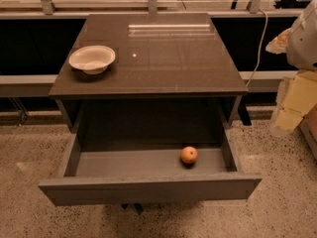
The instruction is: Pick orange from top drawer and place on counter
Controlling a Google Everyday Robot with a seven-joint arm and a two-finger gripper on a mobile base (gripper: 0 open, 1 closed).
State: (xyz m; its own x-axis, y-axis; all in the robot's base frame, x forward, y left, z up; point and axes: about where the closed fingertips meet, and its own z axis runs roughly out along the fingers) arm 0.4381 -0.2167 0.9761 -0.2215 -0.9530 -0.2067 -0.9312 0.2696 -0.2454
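Camera view: an orange (pixel 188 154) lies on the floor of the open top drawer (pixel 148 188), toward its right side, untouched. The gripper (pixel 291 108) hangs at the frame's right edge, well apart from the fruit (it is wide open). The pick appears not yet begun. The next move likely calls for a reach leftward and down into the drawer. A white bowl (pixel 92 58) sits at the tabletop's (pixel 163 58) left.

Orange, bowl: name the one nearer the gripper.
The orange, right in the top drawer; gripper at the right edge, bowl left on the counter.
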